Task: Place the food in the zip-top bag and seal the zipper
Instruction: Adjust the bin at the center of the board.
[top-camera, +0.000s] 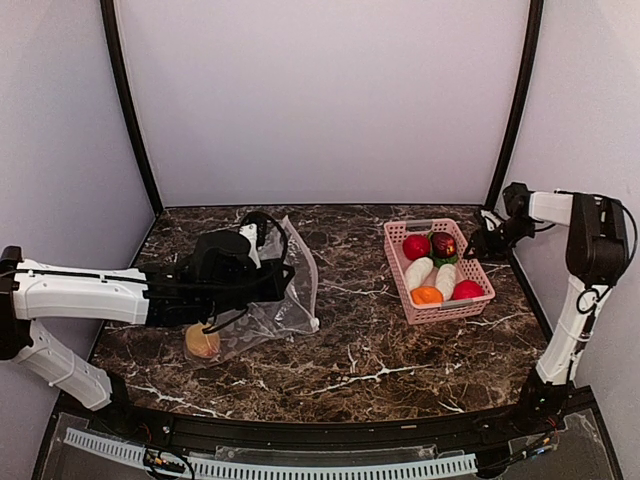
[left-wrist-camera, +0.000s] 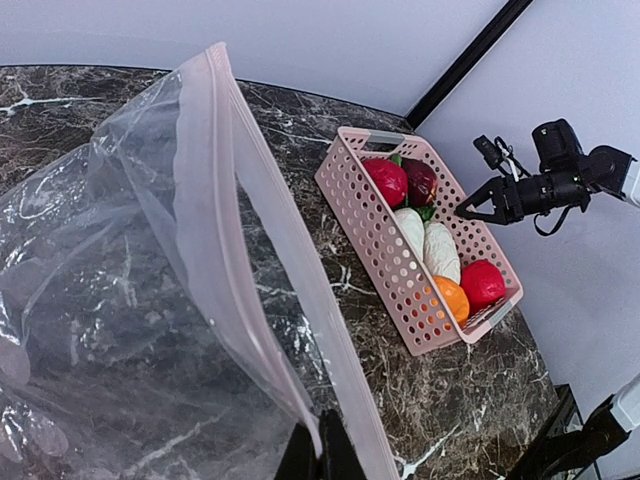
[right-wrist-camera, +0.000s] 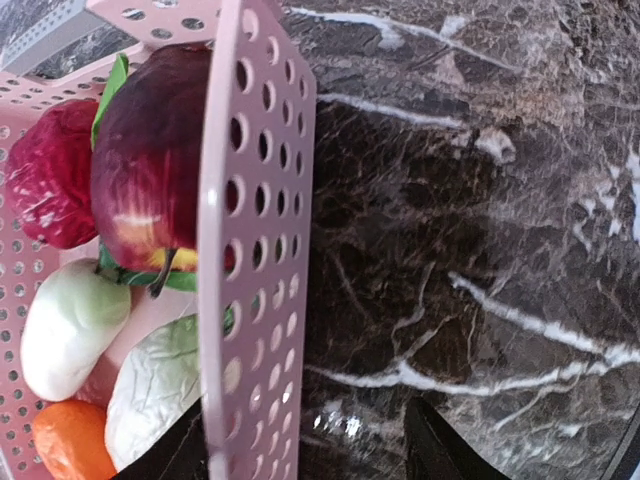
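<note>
The clear zip-top bag (top-camera: 292, 305) lies at the left with its mouth held up and open. My left gripper (top-camera: 276, 278) is shut on the bag's rim; in the left wrist view its tips (left-wrist-camera: 320, 452) pinch the pinkish-white zipper (left-wrist-camera: 205, 190). A yellowish-tan fruit (top-camera: 202, 342) lies inside the bag. The other food sits in the pink basket (top-camera: 394, 262): a red piece (top-camera: 416, 246), a maroon apple (right-wrist-camera: 150, 170), two white ones (top-camera: 419, 272), an orange one (top-camera: 427, 296), another red one (top-camera: 467, 291). My right gripper (top-camera: 479, 244) is open and empty, its jaws either side of the basket's right wall (right-wrist-camera: 255, 250).
The dark marble table (top-camera: 360, 350) has black corner posts (top-camera: 510, 110) and pale walls around it. The left arm's body (top-camera: 80, 290) stretches across the left side. The right arm (top-camera: 590, 240) stands at the right edge.
</note>
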